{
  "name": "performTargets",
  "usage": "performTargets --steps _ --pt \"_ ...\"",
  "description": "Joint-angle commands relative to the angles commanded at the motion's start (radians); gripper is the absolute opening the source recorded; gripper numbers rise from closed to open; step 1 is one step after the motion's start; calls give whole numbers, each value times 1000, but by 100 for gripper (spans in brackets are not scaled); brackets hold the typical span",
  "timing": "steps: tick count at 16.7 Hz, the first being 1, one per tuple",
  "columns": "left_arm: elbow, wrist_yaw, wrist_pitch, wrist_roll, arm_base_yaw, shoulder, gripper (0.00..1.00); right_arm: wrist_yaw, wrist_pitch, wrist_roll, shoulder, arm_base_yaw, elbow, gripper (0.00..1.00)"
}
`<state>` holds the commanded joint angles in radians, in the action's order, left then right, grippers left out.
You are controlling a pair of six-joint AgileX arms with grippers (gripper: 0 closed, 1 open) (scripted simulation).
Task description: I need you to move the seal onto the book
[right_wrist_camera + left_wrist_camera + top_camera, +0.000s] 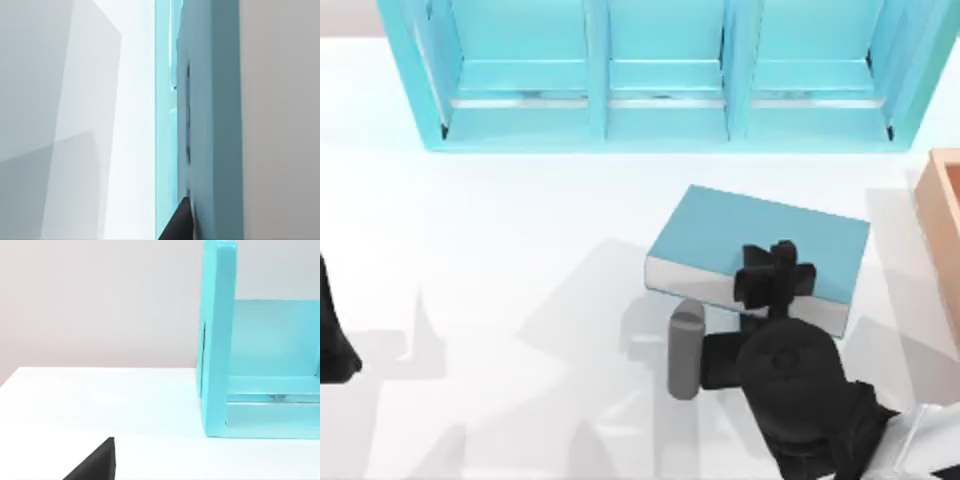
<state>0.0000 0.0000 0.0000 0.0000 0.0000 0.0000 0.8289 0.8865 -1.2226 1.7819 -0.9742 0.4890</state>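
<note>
The book [720, 235], teal-blue with white page edges, is held up off the white table right of centre. My right gripper [775, 275] holds the book's near part, its black wrist and arm reaching in from the lower right. The seal is hidden; nothing tan-brown shows on the book or on the table around it. The gripper's own body covers what lies beneath it. My left arm [332, 345] is parked at the table's left edge.
A big turquoise shelf unit [660, 110] with compartments spans the back of the table, and its side wall [219, 340] stands close in the left wrist view. A light-orange wooden box [945, 230] sits at the right edge. A grey cylinder [685, 350] stands beside the right wrist.
</note>
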Motion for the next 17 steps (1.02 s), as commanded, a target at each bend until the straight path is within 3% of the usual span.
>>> performTargets --steps 7,17 --pt "0 0 0 0 0 0 100 0 0 0 0 0 0 98" --pt "0 0 0 0 0 0 100 1 -2 3 1 -2 -1 100"
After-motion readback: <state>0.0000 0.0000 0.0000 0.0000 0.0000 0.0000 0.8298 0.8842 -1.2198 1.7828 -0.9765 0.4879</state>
